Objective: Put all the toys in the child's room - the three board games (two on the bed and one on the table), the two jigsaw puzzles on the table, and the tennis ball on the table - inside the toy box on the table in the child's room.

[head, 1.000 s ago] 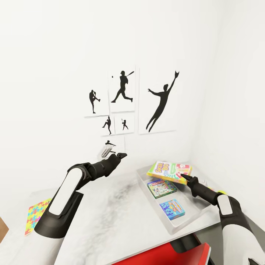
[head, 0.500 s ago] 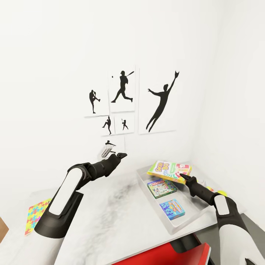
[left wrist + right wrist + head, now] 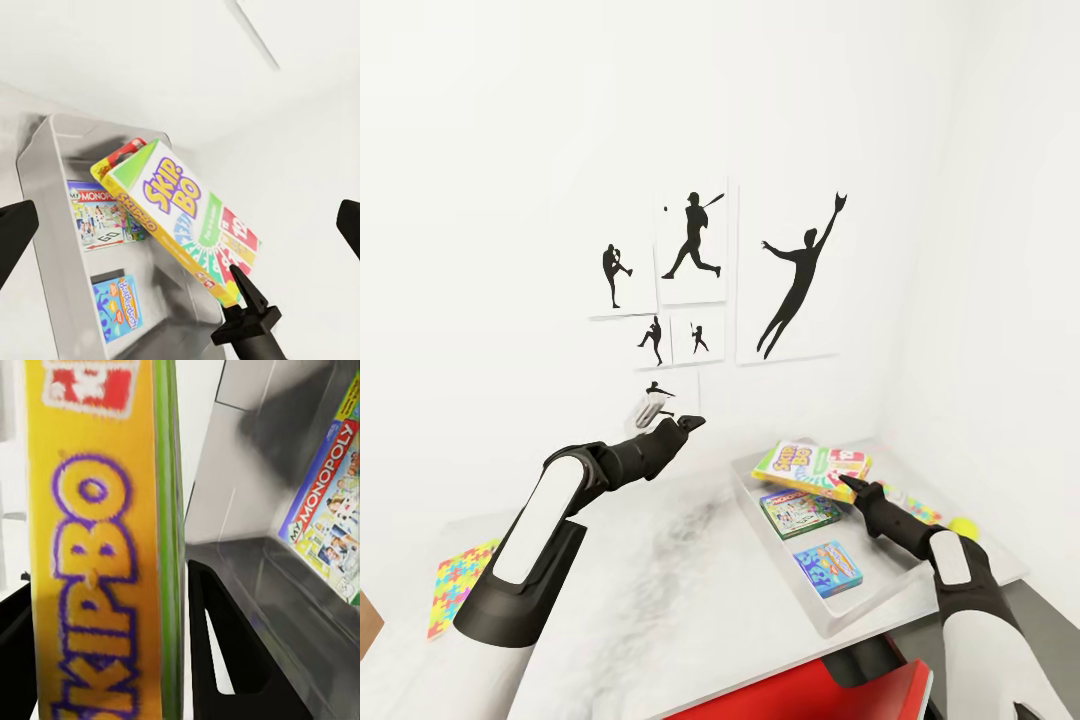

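Note:
My right gripper (image 3: 848, 486) is shut on the edge of a yellow-green Skip-Bo board game (image 3: 809, 464), which hangs tilted over the far end of the grey toy box (image 3: 752, 502). A Monopoly board game (image 3: 798, 511) and a light blue board game (image 3: 828, 566) lie flat inside the box. One jigsaw puzzle (image 3: 460, 585) lies at the table's left end. Another jigsaw puzzle (image 3: 916, 509) peeks out right of the box, beside the tennis ball (image 3: 963, 527). My left gripper (image 3: 690, 421) hovers open above the table (image 3: 660, 580), left of the box.
Black sports silhouette pictures (image 3: 700, 280) hang on the white wall behind the table. A red chair (image 3: 810, 695) stands at the table's near edge below the toy box. The right wall meets the table's far right corner.
My right gripper has carried the Skip-Bo game to the left, further over the toy box, uncovering the puzzle and the tennis ball on the right. The left arm has stayed still.

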Tool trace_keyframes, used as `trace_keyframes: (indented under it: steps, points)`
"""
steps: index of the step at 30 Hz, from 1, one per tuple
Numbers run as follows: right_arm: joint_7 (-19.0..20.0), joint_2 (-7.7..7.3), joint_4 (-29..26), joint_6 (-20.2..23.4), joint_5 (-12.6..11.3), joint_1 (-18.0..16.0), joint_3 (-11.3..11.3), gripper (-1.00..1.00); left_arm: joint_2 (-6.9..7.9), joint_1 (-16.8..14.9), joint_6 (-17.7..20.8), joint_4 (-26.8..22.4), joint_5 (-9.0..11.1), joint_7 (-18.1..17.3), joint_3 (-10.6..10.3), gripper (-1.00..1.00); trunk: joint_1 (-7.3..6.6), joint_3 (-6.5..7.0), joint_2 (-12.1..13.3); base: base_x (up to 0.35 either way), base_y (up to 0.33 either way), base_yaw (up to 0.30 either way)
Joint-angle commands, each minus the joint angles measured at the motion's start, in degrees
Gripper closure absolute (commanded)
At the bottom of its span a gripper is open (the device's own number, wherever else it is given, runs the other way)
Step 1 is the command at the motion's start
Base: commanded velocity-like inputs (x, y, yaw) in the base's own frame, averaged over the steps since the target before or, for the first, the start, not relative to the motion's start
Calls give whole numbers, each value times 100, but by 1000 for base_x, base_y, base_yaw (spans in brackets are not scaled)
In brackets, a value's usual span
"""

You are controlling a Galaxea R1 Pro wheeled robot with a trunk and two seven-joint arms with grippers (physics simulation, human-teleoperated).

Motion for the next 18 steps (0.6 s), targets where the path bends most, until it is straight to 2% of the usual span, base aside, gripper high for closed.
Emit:
trace_keyframes:
  steps: [1, 11, 18]
  points:
    - [16, 14, 3, 37, 1, -2, -25, 100, 3, -4, -4, -5, 46, 47, -6, -100, 2, -3, -5, 0, 0, 0]
    - [-17, 177, 11, 30, 2, 14, -24, 100, 3, -4, -4, 2, 52, 47, -1, -100, 2, -3, -5, 0, 0, 0]
    - [-26, 201, 12, 9, 2, 17, -25, 100, 3, -4, -4, 0, 52, 47, 0, -100, 2, -3, -5, 0, 0, 0]
